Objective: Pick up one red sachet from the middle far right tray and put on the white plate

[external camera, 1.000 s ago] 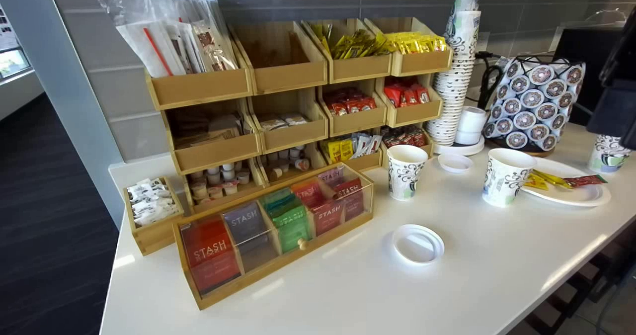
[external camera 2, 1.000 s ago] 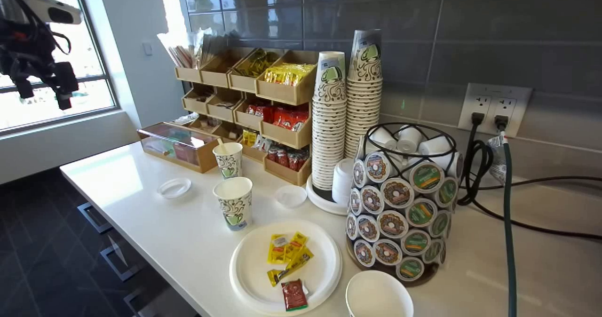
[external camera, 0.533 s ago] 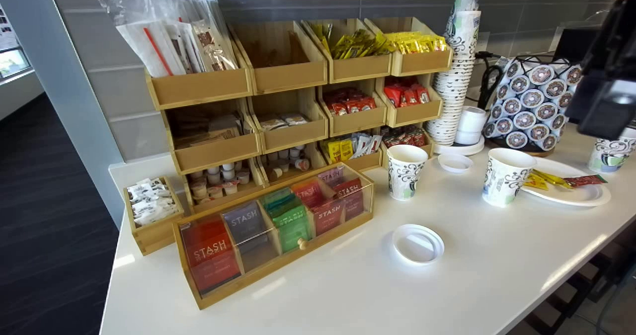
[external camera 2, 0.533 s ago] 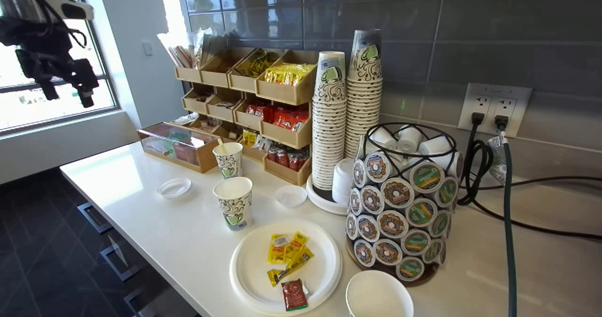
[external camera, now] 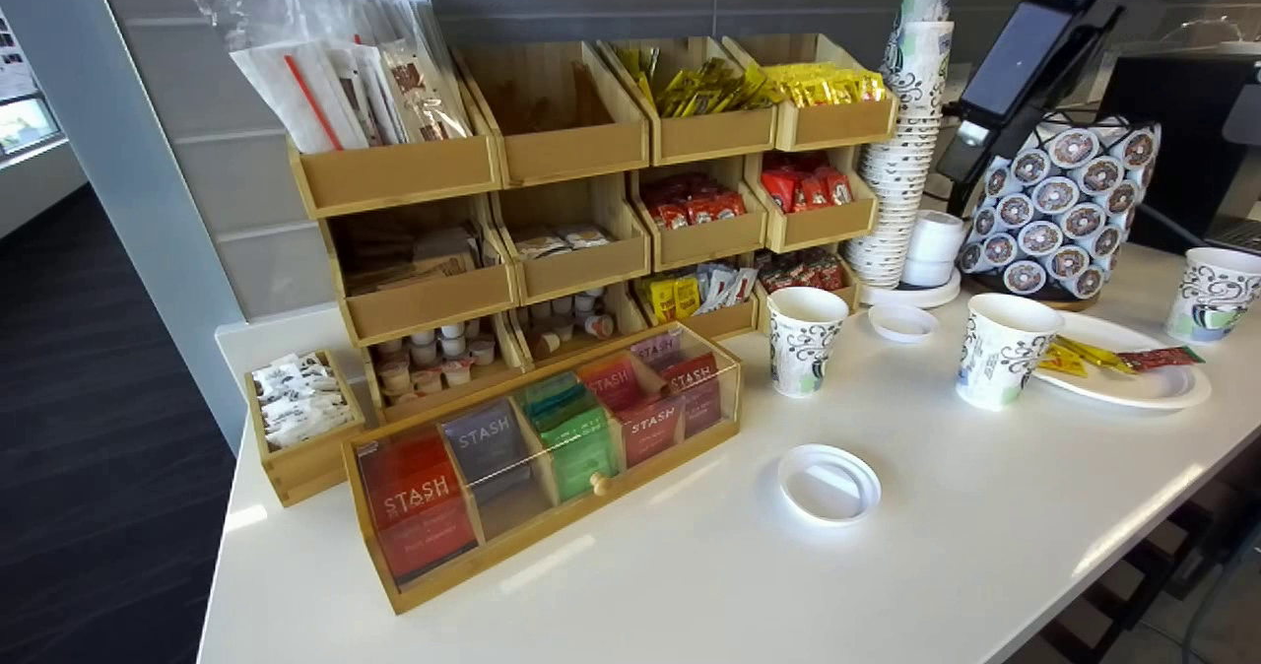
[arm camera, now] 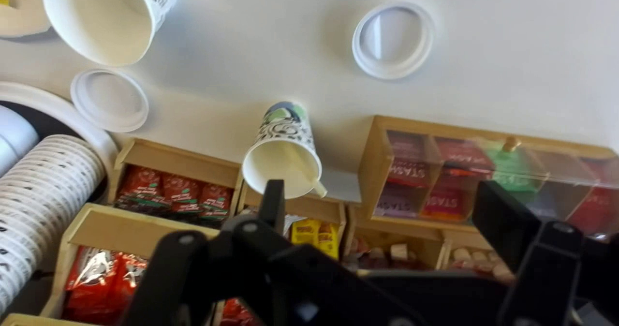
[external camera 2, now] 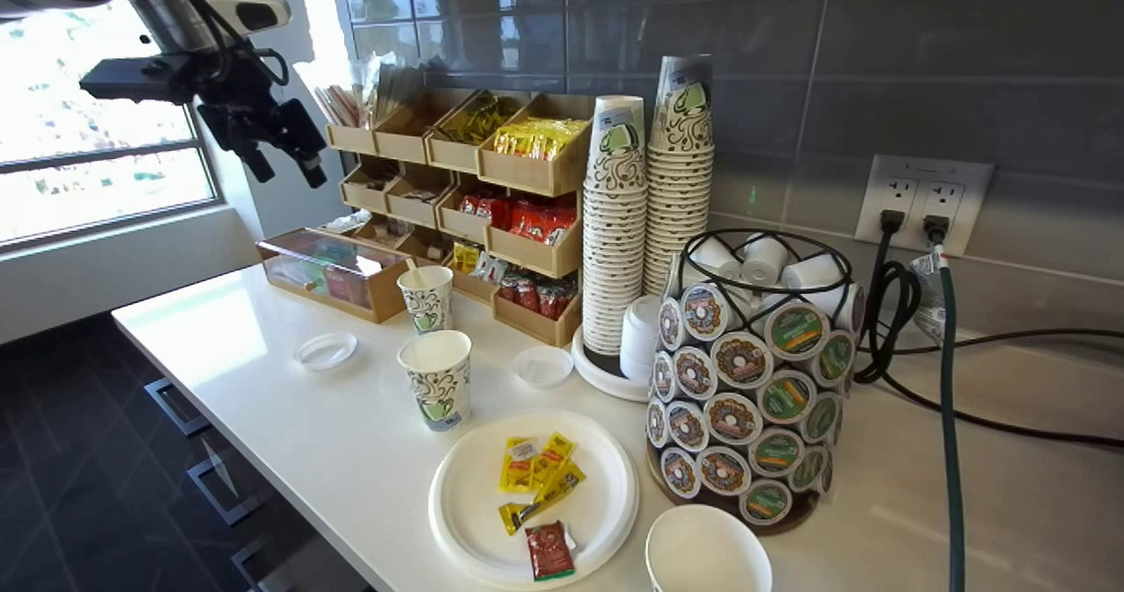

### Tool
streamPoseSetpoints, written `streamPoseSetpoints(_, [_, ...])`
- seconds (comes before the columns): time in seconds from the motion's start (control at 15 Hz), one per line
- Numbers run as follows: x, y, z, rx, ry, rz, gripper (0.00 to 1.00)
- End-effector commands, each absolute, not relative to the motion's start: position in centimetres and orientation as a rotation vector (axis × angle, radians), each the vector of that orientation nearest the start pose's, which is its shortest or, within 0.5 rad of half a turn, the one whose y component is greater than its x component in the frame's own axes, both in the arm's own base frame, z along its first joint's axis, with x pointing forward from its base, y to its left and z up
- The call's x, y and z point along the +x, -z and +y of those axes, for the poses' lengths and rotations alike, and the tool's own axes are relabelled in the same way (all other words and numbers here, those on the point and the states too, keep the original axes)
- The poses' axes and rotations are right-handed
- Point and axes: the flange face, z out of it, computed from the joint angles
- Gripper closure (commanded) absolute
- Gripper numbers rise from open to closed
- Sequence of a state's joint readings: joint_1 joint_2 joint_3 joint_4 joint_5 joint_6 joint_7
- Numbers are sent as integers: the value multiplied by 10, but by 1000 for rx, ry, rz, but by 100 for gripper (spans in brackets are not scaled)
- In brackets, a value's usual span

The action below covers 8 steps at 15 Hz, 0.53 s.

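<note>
Red sachets point(external camera: 808, 189) fill the tray point(external camera: 828, 225) at the far right of the rack's middle row. The sachets point(external camera 2: 540, 221) and tray point(external camera 2: 531, 252) show in both exterior views. In the wrist view, red sachets point(arm camera: 94, 275) in that tray point(arm camera: 128, 227) are at lower left, partly hidden by my fingers. My gripper point(external camera 2: 287, 170) is open and empty, in the air in front of the rack. In the wrist view its gripper jaws stand wide apart point(arm camera: 379, 195). The white plate point(external camera 2: 465, 513) holds yellow sachets point(external camera 2: 534, 465) and a red sachet point(external camera 2: 550, 550).
Cup stacks point(external camera 2: 615, 249) stand right beside the rack. A cup with a stick point(arm camera: 283, 147) stands before the lower bins. Another cup point(external camera 2: 436, 381) stands near the plate. The tea box point(external camera: 552, 467), a lid point(external camera: 829, 484) and a pod holder point(external camera 2: 746, 390) are on the counter.
My gripper has moved toward the rack: rightward in an exterior view, and its hand has turned. It stays open. The sachets, tray and plate have not moved.
</note>
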<state>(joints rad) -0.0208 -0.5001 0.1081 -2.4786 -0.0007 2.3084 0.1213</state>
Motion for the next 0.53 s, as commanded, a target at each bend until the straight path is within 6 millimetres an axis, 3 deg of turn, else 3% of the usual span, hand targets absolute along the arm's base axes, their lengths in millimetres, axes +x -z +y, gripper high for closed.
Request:
streamPoseSetpoints(0.0, [443, -472, 10, -3119, 644, 235, 0])
streamPoseSetpoints(0.47, [467, -420, -34, -3094, 900, 295, 0])
